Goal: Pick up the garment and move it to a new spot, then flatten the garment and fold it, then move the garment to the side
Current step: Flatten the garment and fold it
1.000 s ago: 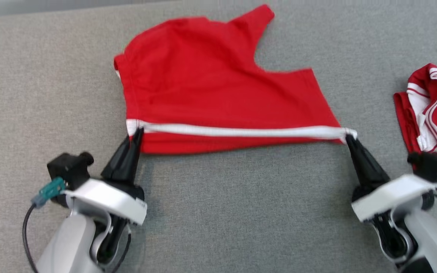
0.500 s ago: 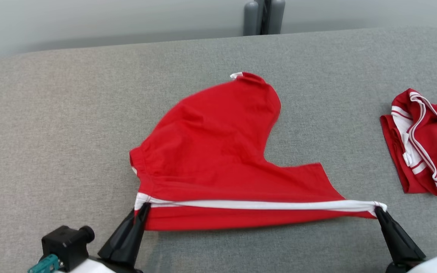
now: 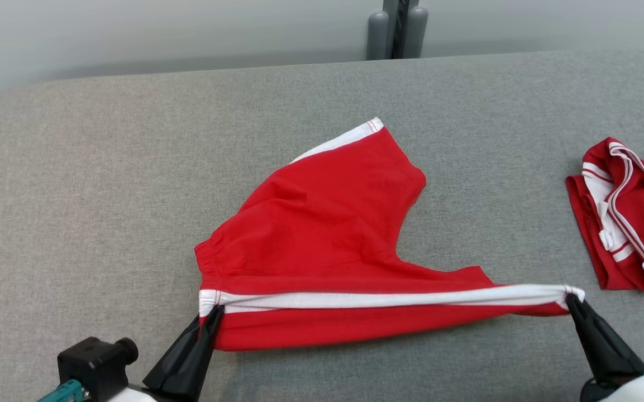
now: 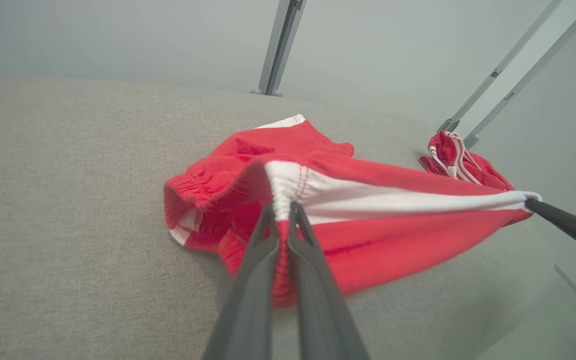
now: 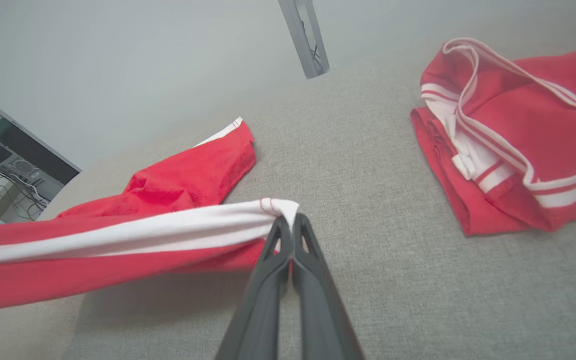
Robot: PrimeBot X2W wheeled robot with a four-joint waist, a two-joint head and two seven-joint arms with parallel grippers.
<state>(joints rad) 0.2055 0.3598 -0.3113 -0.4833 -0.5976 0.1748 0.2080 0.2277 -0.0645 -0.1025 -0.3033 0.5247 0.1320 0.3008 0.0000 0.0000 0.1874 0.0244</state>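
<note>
Your left fingers (image 3: pixel 187 357) and right fingers (image 3: pixel 601 346) were clamped on the red shorts (image 3: pixel 322 234), with the white stripe (image 3: pixel 383 300) stretched straight between them.

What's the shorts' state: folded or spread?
Spread, not folded or flat: the shorts are stretched along the white stripe between the shut left gripper and right gripper, far leg lying rumpled on the grey surface.

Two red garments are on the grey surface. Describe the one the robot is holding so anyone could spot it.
On the wide grey fabric surface, look near the front middle for the red shorts. Their white side stripe is pulled taut between the left gripper and the right gripper, each shut on one end. The other red garment lies bunched at the right edge, untouched.
</note>
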